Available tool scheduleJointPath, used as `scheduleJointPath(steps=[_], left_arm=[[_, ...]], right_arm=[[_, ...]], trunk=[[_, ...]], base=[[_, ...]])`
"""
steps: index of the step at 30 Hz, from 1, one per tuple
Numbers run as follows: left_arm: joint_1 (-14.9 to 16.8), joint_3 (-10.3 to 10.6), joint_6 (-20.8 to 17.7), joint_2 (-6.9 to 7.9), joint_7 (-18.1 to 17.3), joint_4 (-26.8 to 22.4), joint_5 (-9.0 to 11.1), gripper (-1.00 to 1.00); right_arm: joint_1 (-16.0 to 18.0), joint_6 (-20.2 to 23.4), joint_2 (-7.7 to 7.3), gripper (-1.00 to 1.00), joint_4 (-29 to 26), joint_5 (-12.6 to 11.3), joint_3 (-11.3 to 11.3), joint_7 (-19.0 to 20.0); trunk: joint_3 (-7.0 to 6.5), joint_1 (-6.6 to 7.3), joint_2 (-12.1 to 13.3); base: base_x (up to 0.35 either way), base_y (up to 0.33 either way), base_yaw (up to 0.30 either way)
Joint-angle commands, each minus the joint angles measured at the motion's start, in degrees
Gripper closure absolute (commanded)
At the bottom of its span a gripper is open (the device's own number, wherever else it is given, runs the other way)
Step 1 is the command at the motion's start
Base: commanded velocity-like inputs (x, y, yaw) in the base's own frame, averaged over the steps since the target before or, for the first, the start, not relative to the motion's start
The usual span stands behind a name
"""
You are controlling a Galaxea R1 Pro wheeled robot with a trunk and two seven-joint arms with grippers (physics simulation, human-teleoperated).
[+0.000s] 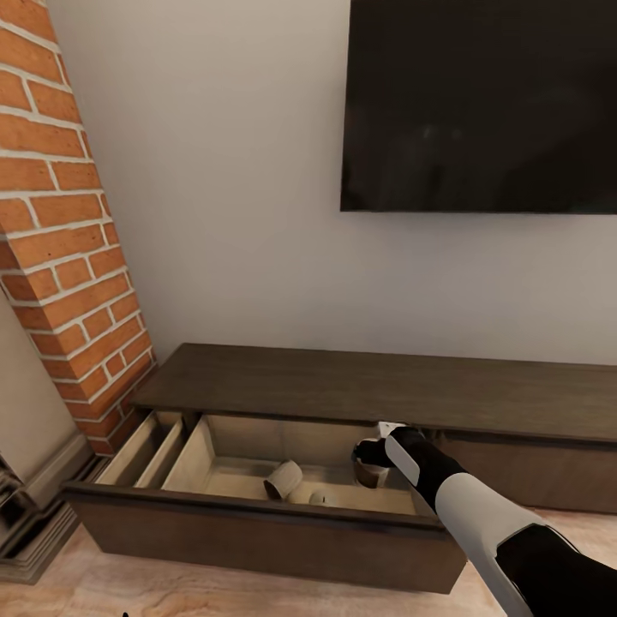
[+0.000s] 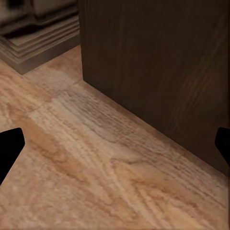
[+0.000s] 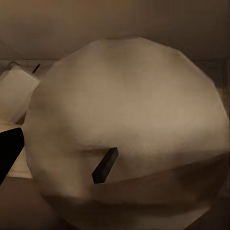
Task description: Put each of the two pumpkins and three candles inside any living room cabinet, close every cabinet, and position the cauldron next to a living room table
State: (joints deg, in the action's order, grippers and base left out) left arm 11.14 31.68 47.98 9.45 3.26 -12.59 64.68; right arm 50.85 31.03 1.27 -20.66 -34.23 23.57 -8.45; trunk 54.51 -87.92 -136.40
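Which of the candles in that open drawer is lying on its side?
The leftmost candle lies tipped over, end facing outward. The small one beside it stands upright, and the third is at the right gripper.

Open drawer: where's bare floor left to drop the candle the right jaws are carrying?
Free: the drawer's left-rear floor, between its left wall and the tipped-over candle. The narrow side compartment at far left also looks bare. Crowded: front-centre to right, where a second candle sits and the right gripper hangs with its candle.

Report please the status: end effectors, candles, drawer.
Right end effector inside open cabinet drawer, candle at its fingertips, grasp unclear. Two candles already in drawer. Left end effector open, low over floor. Nothing blocking.
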Motion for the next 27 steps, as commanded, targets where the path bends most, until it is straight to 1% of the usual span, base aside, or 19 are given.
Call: scheduleJointPath(steps=[1, 5, 9, 15, 24, 27], left_arm=[[0.02, 0.49, 0.18, 0.04, 0.34, -0.07, 0.26, -1.00], [0.02, 0.50, 0.19, 0.04, 0.34, -0.07, 0.25, -1.00], [0.02, 0.55, 0.21, 0.04, 0.34, -0.07, 0.21, -1.00], [0.02, 0.57, 0.27, 0.04, 0.34, -0.07, 0.19, -1.00], [0.02, 0.59, 0.36, -0.02, 0.34, -0.08, 0.19, -1.00], [0.02, 0.58, 0.40, -0.06, 0.41, -0.07, 0.19, -1.00]], right_arm=[[0.04, 0.18, -0.04, 1.00, -0.10, -0.66, 0.42, -0.51], [0.04, 0.64, 0.04, 1.00, -0.04, -0.81, 0.54, -0.51], [0.04, 4.24, 0.05, 1.00, -0.07, -0.90, 0.23, -0.46], [0.04, 5.76, -0.03, 1.00, -0.09, -1.05, 0.01, 0.11], [0.04, 5.88, -0.04, 1.00, -0.03, -1.11, -0.01, 0.19], [0.04, 5.88, -0.04, 1.00, -0.06, -1.11, -0.02, 0.19]], trunk=[[0.06, -0.02, -0.02], [0.06, -0.02, -0.02], [0.06, -0.02, -0.02], [0.06, -0.02, -0.02], [1.67, -2.00, -3.63], [1.67, -2.00, -3.63]], base=[[0.269, 0.000, 0.000], [0.101, 0.000, 0.000], [0.013, 0.000, 0.000], [0.002, 0.000, 0.000], [0.000, 0.000, 0.000], [0.000, 0.000, 0.000]])
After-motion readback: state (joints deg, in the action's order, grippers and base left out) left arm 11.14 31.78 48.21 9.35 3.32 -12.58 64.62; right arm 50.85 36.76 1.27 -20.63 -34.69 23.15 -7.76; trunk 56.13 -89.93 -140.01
